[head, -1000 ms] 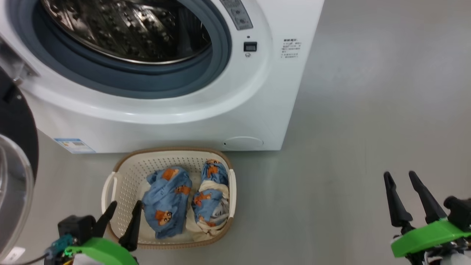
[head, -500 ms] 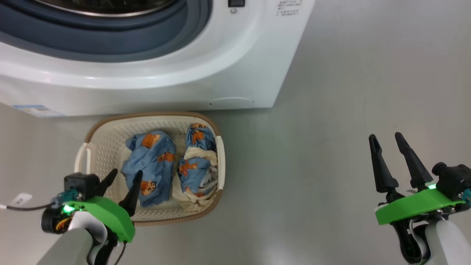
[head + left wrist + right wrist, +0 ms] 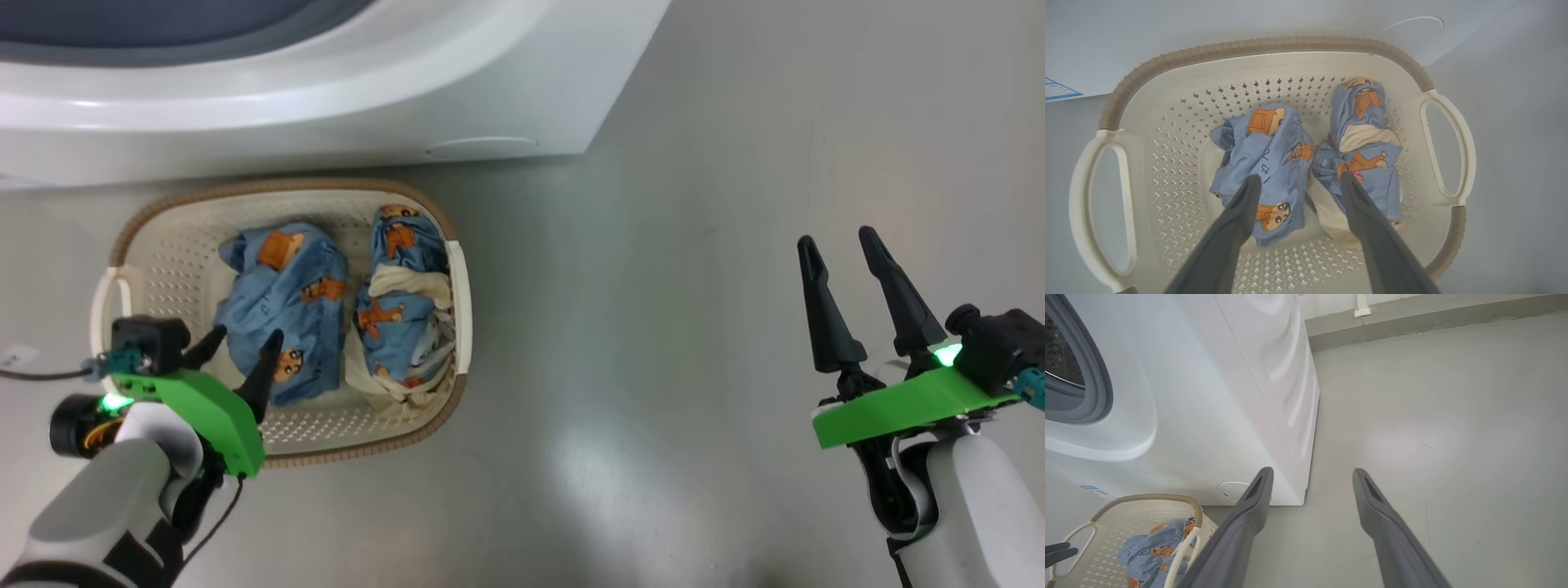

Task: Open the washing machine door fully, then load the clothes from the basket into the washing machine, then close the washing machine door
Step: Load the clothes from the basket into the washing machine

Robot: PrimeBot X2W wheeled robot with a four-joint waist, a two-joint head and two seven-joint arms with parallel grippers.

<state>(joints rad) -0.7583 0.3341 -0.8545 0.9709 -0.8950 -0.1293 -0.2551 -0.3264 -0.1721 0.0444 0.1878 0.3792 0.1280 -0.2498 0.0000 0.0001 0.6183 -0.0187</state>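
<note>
The clothes lie in two bundles, side by side and touching, on the bottom of the basket. My left gripper is poised over them, fingers spread wide and gripping nothing. One fingertip is over the all-blue bundle, the other over the bundle with cream cloth, and the line where they meet falls in the gap between my fingers. I cannot tell whether the tips touch the fabric. Bare perforated bottom shows to the left of my fingers and below their tips. The white handles stand well out to either side, and the brown rim curves across beyond the fingertips. Just past that rim rises the white front of the washing machine, with its blue label far to the left. My right gripper is also spread wide and empty, over bare grey floor, well apart from the basket. The machine's corner stands just ahead of its left finger, with the grey seal further left. Ahead and to the right, open floor runs to the skirting.
</note>
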